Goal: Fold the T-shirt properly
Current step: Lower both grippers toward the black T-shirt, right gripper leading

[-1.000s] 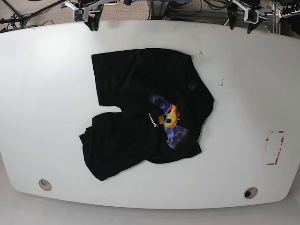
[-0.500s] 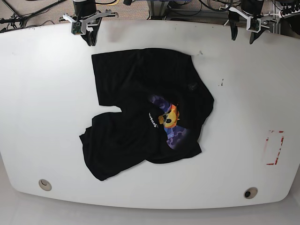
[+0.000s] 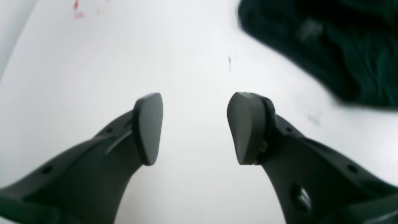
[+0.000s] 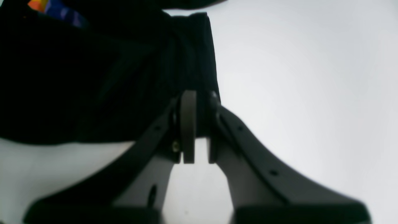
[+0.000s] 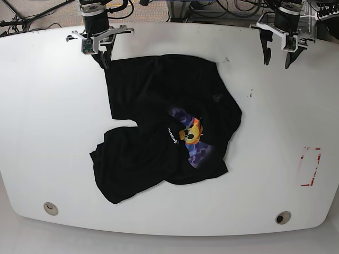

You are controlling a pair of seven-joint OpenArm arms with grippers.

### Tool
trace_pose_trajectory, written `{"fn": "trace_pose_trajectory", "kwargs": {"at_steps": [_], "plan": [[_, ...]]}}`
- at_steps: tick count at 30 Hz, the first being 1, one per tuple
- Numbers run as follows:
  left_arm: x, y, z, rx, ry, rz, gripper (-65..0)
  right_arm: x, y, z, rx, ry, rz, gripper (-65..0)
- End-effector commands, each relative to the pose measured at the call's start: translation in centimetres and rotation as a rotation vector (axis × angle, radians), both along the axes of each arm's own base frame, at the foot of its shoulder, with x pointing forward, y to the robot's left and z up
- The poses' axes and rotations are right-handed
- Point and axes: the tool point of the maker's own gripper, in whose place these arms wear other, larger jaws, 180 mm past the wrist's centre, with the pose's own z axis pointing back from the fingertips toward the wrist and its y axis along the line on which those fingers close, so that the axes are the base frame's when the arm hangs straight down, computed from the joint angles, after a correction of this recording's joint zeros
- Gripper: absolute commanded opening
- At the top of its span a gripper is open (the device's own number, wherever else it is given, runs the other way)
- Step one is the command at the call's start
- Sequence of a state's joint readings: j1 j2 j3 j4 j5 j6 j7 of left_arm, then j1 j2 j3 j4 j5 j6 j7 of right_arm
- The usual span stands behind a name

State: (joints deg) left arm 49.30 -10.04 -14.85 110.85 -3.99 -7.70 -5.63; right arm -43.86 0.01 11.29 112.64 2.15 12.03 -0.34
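base view: a white counter [image 5: 47, 116] with rounded corners carries the t-shirt [image 5: 159, 127], which lies crumpled near the centre, print side up. two round ports [image 5: 51, 208] sit in the near corners, and a red rectangular marking [image 5: 310, 166] lies toward the near edge on the left arm's side. cables and floor show beyond the far edge. both arms stand at the far edge, pointing down. the left pincer [image 5: 277, 54] hangs over bare counter, well apart from the cloth, jaws spread wide and empty; the left wrist view shows only white surface between its fingers [image 3: 149, 127]. the right pincer [image 5: 104, 58] hovers well above the shirt's far corner, jaws nearly together; no cloth lies between them.
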Motion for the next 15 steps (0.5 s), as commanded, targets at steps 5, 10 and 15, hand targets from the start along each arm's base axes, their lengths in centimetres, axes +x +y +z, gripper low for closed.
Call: {"fn": "trace_pose_trajectory", "kwargs": {"at_steps": [5, 10, 15], "plan": [[0.6, 0.3, 1.2, 0.014, -0.047, -0.003, -30.9, 1.9, 1.4, 1.0, 0.030, -0.043, 0.018, -58.5], [0.6, 0.2, 1.2, 0.014, -0.045, -0.007, -29.6, 2.8, 2.1, 0.9, 0.039, -0.037, 0.030, -56.7], [0.4, -0.1, 1.4, 0.016, -0.040, -0.033, -24.3, 3.6, 2.2, 1.0, 0.035, -0.023, 0.033, -50.7]]}}
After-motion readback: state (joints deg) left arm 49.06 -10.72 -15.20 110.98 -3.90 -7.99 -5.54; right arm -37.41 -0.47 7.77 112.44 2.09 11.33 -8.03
